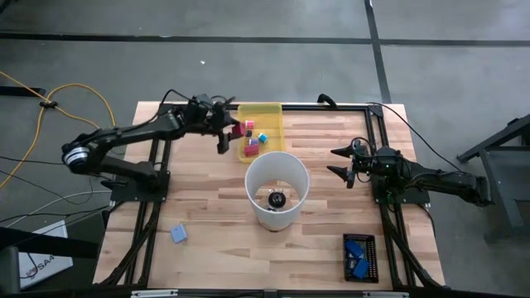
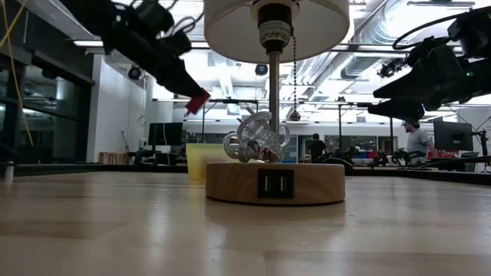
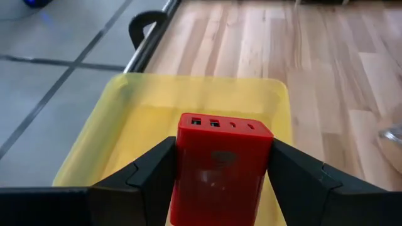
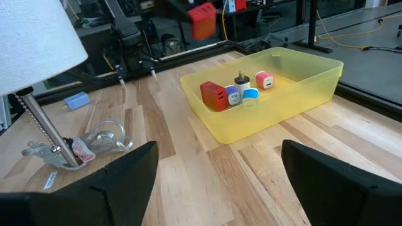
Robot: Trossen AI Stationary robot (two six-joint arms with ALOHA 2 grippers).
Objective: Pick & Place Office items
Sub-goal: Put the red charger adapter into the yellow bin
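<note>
My left gripper (image 1: pixel 229 135) is shut on a red charger block (image 3: pixel 221 169) and holds it in the air at the left rim of the yellow tray (image 1: pixel 273 112). The low view shows the block (image 2: pixel 198 102) well above the tabletop. Inside the tray lie several small office items: a red one (image 4: pixel 214 96), a purple one (image 4: pixel 233 94), a light-blue one (image 4: pixel 250 95) and a pink one (image 4: pixel 264 80), all resting on the tray floor. My right gripper (image 1: pixel 341 162) waits open at the table's right side, holding nothing. My left gripper pinches the red block by its two opposite side faces (image 3: pixel 185 172) between its two fingers. The fingers come from the table's left, slanting down. The block's port end (image 3: pixel 225 124) points away from the wrist. It hangs clear above the tray.
A white lamp (image 1: pixel 277 189) on a wooden base (image 2: pixel 275 182) stands mid-table, just in front of the tray, with clear coiled cable (image 4: pixel 100 139) at its foot. A blue piece (image 1: pixel 179 234) lies near left. A black box (image 1: pixel 359 257) with blue pieces sits near right.
</note>
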